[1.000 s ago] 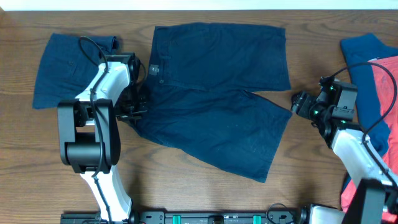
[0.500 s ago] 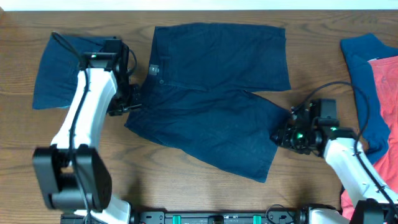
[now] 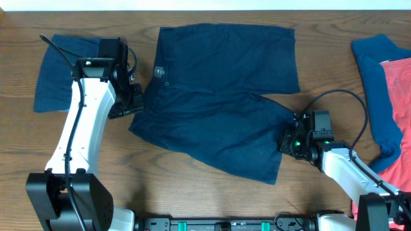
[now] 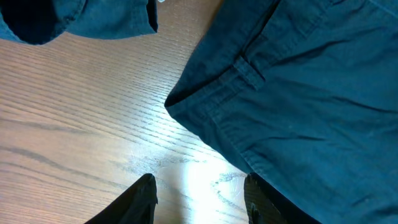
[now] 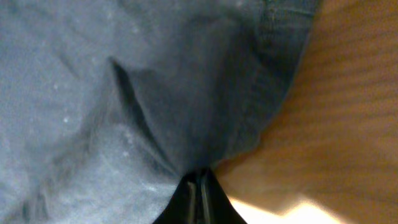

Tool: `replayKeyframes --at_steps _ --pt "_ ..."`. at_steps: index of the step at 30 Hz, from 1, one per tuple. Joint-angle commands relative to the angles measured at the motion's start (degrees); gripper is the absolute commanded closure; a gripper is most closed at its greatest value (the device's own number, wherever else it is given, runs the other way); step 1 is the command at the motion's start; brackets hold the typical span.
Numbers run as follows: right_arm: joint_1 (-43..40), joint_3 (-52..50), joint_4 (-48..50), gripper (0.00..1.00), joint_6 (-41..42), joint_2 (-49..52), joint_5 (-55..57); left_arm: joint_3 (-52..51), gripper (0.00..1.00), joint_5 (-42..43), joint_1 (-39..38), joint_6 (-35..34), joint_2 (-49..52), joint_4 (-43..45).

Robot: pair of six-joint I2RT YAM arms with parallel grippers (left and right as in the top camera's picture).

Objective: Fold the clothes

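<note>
- Looking down from overhead, I see the navy shorts (image 3: 221,96) spread flat across the middle of the surface (image 3: 192,199). The waistband is toward the left edge and both legs run toward the right edge, the nearer leg angling toward the front edge.
- My left hand (image 3: 131,106) sits just beside the front corner of the waistband, over bare wood. In the left wrist view its fingers (image 4: 140,200) stand apart with nothing between them. The corner of the shorts lies just ahead of the tips, not touching them.
- My right hand (image 3: 284,142) is at the hem of the nearer leg. In the right wrist view its fingertips (image 5: 186,202) are pressed together, clamped on a ridge of the cloth right by the hem, with wood showing to one side.
- A folded navy garment (image 3: 54,70) lies in the far left corner, apart from the shorts.
- A blue garment (image 3: 379,90) and a coral-red garment (image 3: 399,109) lie heaped at the right edge.
</note>
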Motion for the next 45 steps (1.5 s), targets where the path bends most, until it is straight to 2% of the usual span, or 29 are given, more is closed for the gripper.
replayKeyframes --at_steps 1,8,9,10,11,15,21,26,36,40,45 --pt "-2.43 1.14 1.55 0.99 0.63 0.7 8.13 0.46 0.52 -0.02 0.2 -0.33 -0.61 -0.33" --pt "-11.37 7.1 8.79 0.99 -4.52 0.72 10.95 0.46 0.47 -0.02 0.2 -0.33 -0.61 -0.52" --pt "-12.2 7.78 9.68 0.89 -5.64 0.72 10.49 0.46 0.46 -0.02 0.2 -0.33 -0.61 -0.66" --pt "-12.81 8.46 10.03 0.64 -6.93 0.72 10.49 0.46 0.45 -0.02 0.2 -0.33 -0.61 -0.83" --pt "-13.42 9.2 9.75 0.47 -8.2 0.72 10.51 0.46 0.44 -0.02 0.2 -0.35 -0.61 -1.25" --pt "-14.82 11.82 2.51 0.3 -8.55 0.46 6.43 0.28 0.42 0.0 0.2 -0.35 -0.61 -3.63" --pt "-15.41 13.11 -14.45 0.24 -8.57 -0.74 2.01 -2.78 0.39 4.15 0.2 -0.35 -0.61 -4.98" --pt "-15.41 13.11 -25.66 0.23 -9.42 -1.81 1.53 -10.99 0.39 13.18 0.13 -0.33 -0.61 -1.84" --pt "-16.04 13.14 -34.34 0.2 -10.29 -13.46 -4.74 -30.99 0.4 24.46 0.11 -0.79 -0.59 20.61" --pt "-16.04 13.14 -37.62 0.18 -9.33 -15.28 -4.68 -34.88 0.41 24.63 0.07 -3.76 -0.55 27.82" --pt "-16.02 12.63 -38.32 0.18 -8.24 -14.14 -4.09 -37.92 0.58 24.59 0.07 -6.16 -0.42 34.18"
